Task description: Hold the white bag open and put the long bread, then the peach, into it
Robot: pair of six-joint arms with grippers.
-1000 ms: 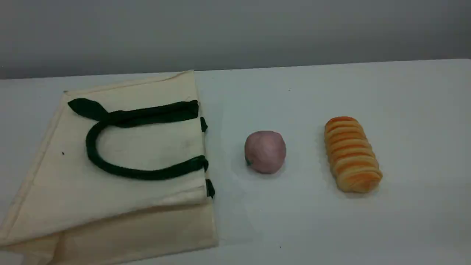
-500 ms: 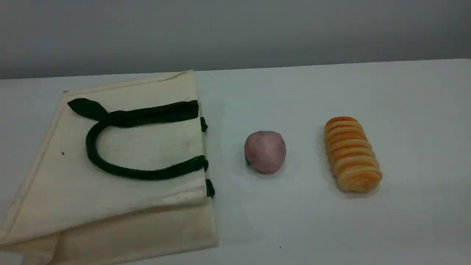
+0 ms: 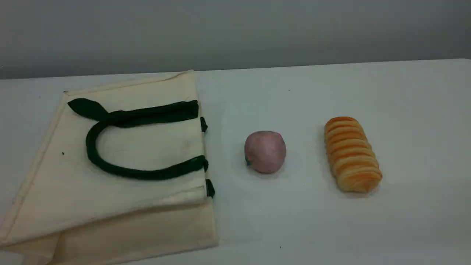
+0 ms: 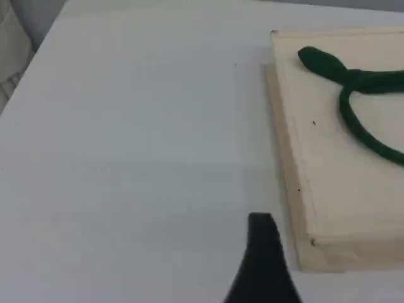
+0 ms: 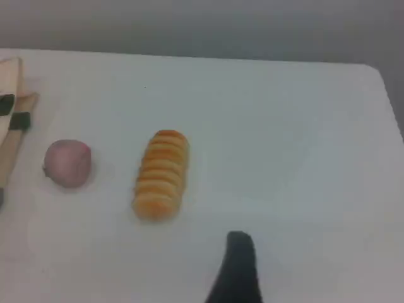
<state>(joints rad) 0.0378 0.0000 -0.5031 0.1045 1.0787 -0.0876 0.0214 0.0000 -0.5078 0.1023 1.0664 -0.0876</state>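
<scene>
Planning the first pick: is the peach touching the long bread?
Apart. The scene view shows bare table between the peach and the long bread; the right wrist view agrees.

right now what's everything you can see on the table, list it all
cream-white canvas tote bag: one, cream-white, lying flat on the table's left side
dark green strap handle: one loop showing, dark green, flat on the bag
round dusty-pink peach: one, pink, mid-table, right of the bag, apart from it
oblong ridged golden-orange bread: one, golden-orange, right of the peach, not touching
white table: one, white, under everything
left pincer: one dark fingertip in view, beside the bag's corner
right pincer: one dark fingertip in view, near the bread
</scene>
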